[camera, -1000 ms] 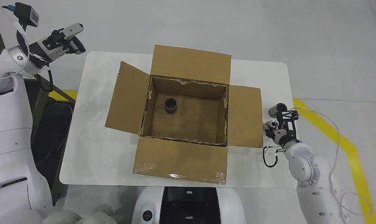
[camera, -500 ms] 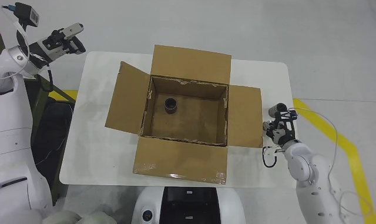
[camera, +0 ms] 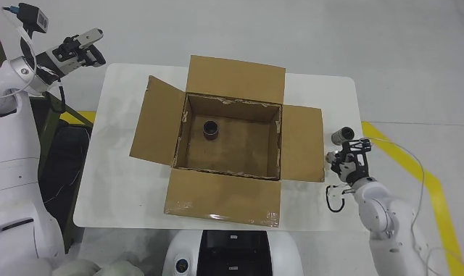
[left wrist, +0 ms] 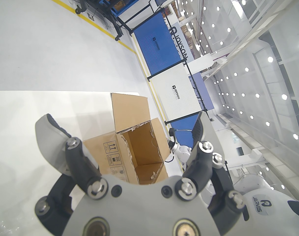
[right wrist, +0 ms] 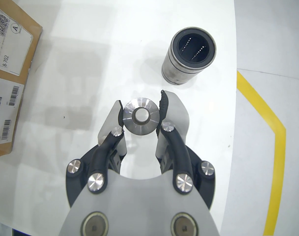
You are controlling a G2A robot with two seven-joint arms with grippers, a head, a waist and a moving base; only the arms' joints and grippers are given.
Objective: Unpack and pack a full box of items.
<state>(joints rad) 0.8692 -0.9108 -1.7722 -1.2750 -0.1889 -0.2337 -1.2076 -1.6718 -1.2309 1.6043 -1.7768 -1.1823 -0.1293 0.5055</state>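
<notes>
- Main worry imo: the right gripper (right wrist: 140,103) has its fingers (right wrist: 172,114) pinched on a small shiny metal ring (right wrist: 140,117) by its rounded rim. It could squirt out and roll off the nearby tabletop (camera: 123,131) edge.
- A bearing (right wrist: 188,57) stands just beside it, so a sloppy swing could knock it over.
- Right arm sits low at the right of the top frame, beside the box (camera: 235,79), pointing nearer level than down.
- Left gripper (camera: 93,47) hangs upper left, past the tabletop corner, fingers wide open and empty.
- One dark cylinder (camera: 211,130) sits inside the box.
</notes>
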